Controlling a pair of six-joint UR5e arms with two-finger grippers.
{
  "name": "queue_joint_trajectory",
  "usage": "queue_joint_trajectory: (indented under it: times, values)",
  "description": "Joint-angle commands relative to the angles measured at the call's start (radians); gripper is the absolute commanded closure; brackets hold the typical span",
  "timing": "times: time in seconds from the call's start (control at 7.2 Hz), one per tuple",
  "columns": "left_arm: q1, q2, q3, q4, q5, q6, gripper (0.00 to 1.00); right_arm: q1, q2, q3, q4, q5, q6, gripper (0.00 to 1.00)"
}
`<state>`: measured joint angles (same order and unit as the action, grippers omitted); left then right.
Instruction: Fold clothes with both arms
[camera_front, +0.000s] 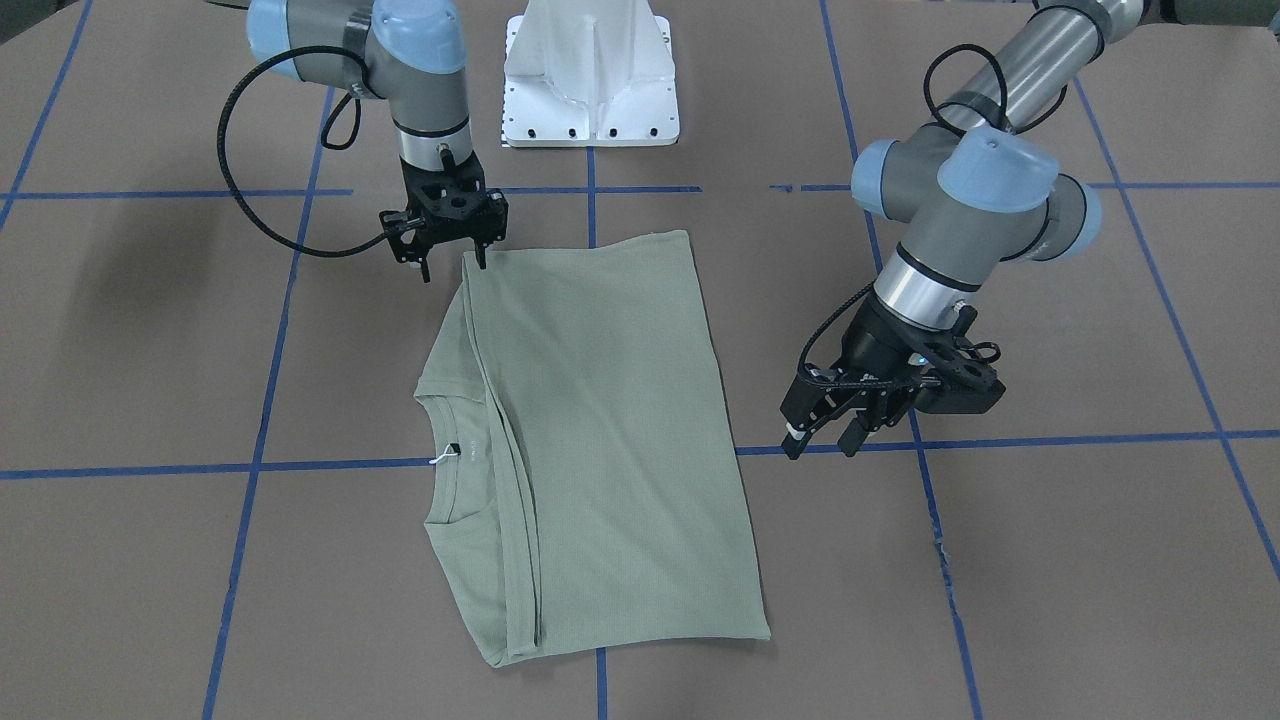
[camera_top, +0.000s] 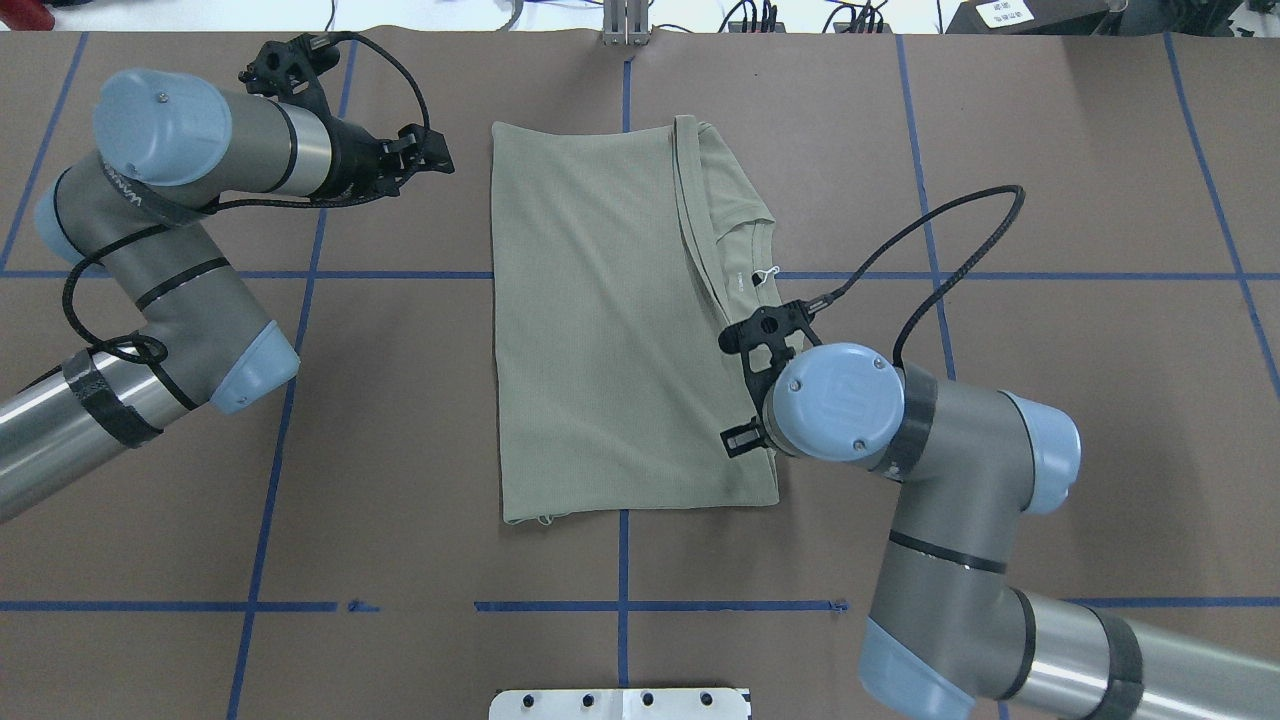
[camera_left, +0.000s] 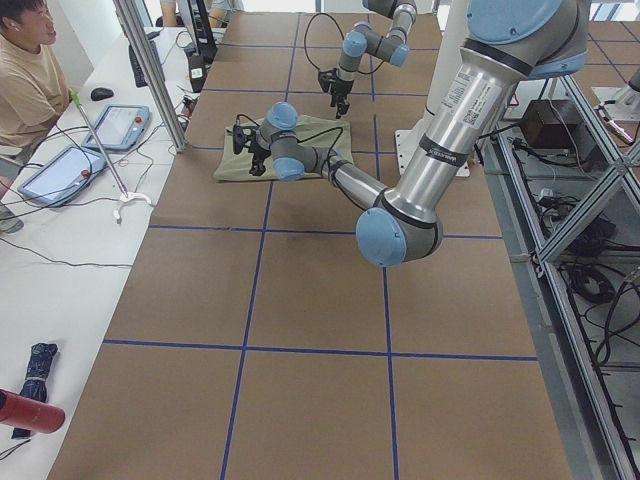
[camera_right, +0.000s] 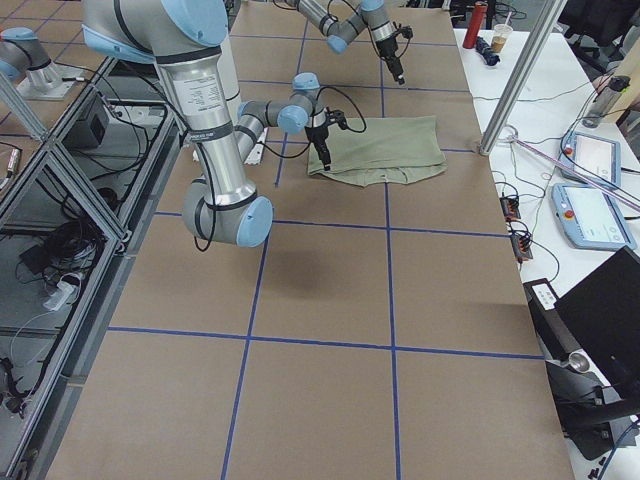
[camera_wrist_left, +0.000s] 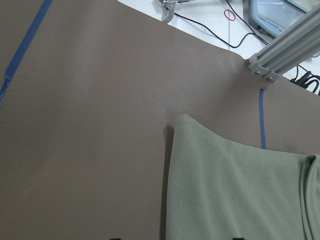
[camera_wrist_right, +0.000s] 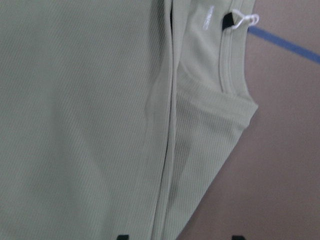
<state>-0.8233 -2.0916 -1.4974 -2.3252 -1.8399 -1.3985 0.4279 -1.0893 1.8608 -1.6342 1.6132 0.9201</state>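
Front-facing view: a sage-green knit shirt (camera_front: 600, 430) lies flat at the middle of the brown worktop (camera_front: 1050, 560), folded lengthwise into a tall rectangle. Its ribbed collar (camera_front: 437, 415) and white neck tag (camera_front: 443, 457) peek out along one long edge. The right claw (camera_front: 455, 265) hangs with its jaws apart at the shirt corner nearest the white base pedestal (camera_front: 592, 70). The left claw (camera_front: 822, 445), jaws also apart, hovers just off the opposite long edge.

Overhead view: the shirt (camera_top: 590, 340) straddles blue tape lines (camera_top: 400, 275). The left claw (camera_top: 432, 158) sits beside one corner, apart from it. The right arm's wrist (camera_top: 835, 400) hides its own claw and overlaps the shirt's edge.

Left-end view: the shirt (camera_left: 235, 170) is small, with a seated person (camera_left: 25, 70) at a side desk.

Left wrist view: one shirt corner (camera_wrist_left: 230, 190) on bare worktop.

Right wrist view: the collar (camera_wrist_right: 230, 65) fills part of the frame.
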Motion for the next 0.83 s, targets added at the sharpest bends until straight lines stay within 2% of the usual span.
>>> queue_joint_trajectory:
  times: [0.0,0.14,0.28,0.42,0.69]
  values:
    - [0.001,0.001,-0.011,0.001,0.001,-0.005,0.21,0.102,0.182,-0.226,0.007,0.001,-0.051,0.20]
    - [0.001,0.002,-0.011,0.001,0.001,-0.005,0.21,0.124,0.234,-0.306,0.023,0.002,-0.085,0.19]
    - [0.001,0.002,-0.014,0.001,0.001,-0.007,0.21,0.132,0.270,-0.395,0.077,0.002,-0.098,0.09]
    - [0.003,0.002,-0.015,0.003,0.001,-0.007,0.20,0.146,0.317,-0.489,0.103,0.013,-0.122,0.09]
    - [0.004,0.004,-0.017,0.003,0.001,-0.011,0.20,0.170,0.335,-0.544,0.108,0.054,-0.164,0.09]
